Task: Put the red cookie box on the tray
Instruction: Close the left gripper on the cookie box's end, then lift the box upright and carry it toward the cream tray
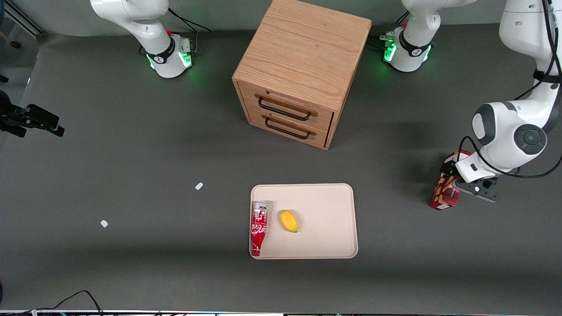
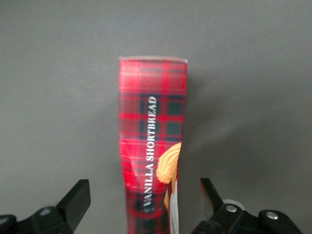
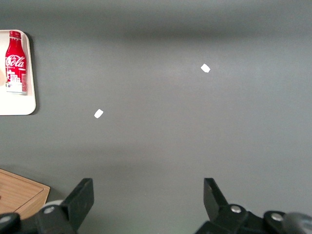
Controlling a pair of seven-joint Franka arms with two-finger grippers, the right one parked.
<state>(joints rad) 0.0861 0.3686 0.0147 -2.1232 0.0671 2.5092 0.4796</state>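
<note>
Red cookie box is what you should look at first: it stands on the grey table toward the working arm's end, well apart from the tray and off its surface entirely. In the left wrist view the red cookie box shows a tartan face with the words "VANILLA SHORTBREAD" running along it and a tan cookie picture at one edge. Your gripper is right at the box, up against its upper part in the front view. From the wrist you can see its fingers spread wide, one on each side of the carton with clear grey table showing between each finger and the box, so it straddles the box without touching or gripping it. Moving outward, the tray lies flat nearer the front camera than the wooden drawer cabinet. On the tray a red-and-white soda bottle lies on its side along the edge toward the parked arm's end, and a small yellow fruit-like object rests just beside it, nearer the tray's middle. The cabinet's two drawers with dark handles look closed. Two small white scraps lie on the table toward the parked arm's end.
</note>
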